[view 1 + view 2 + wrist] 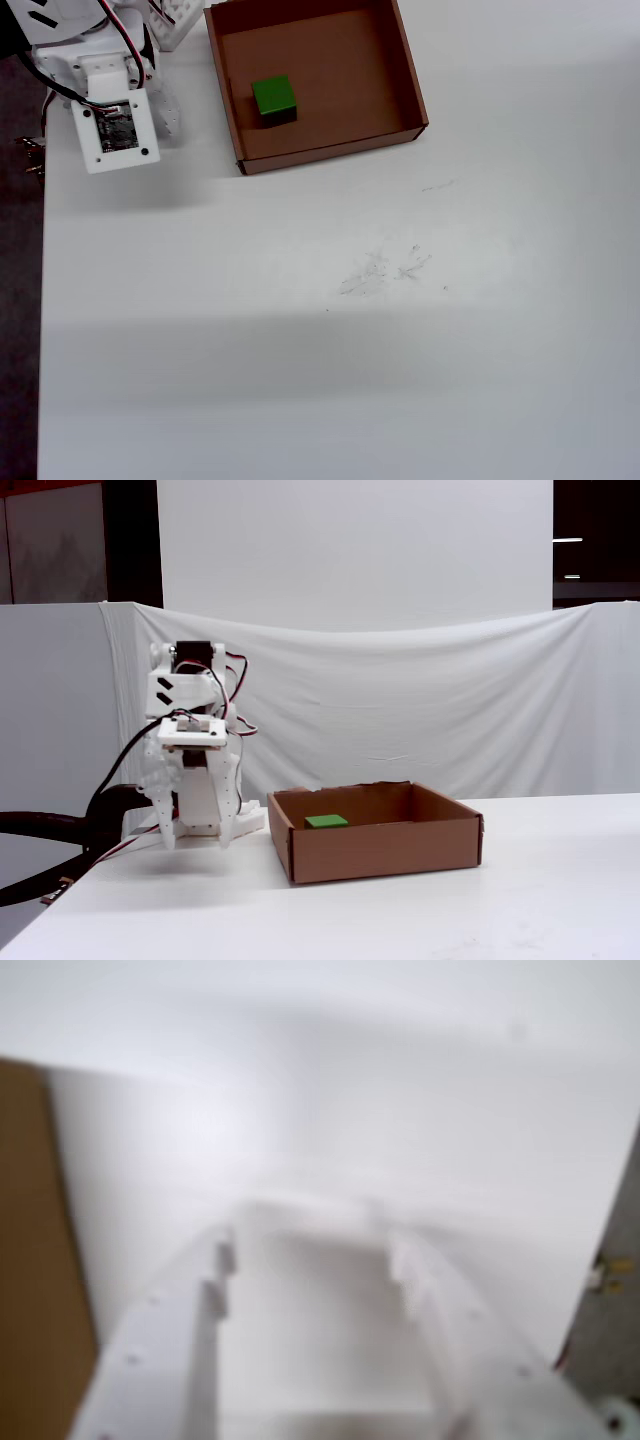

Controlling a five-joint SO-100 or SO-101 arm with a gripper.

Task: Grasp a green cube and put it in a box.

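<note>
The green cube (273,98) already lies on the floor of the box (400,70), in the half of the box nearer the arm and apart from every wall in the overhead view; the fixed view shows it (326,821) flat on the floor behind the box's front wall (385,852). Judged from this, the placing is done and the arm is already clear of the box and parked.

The end effector (310,1230) hangs folded close to the arm's base, outside the box on its arm side, pointing down at the table (350,330). In the wrist view, blurred as it is, the two white fingers (165,1350) stand visibly apart with bare white table between them and nothing held; the fixed view agrees that the end effector (198,838) carries nothing. How wide the gap is cannot be judged exactly through the blur.

To finish well, the arm should hold this tucked pose beside the box and settle gently, keeping the fingers off the box's near wall so the light cardboard is not nudged and the cube is not jolted. The loose cables beside the base should not snag the box corner.
</note>
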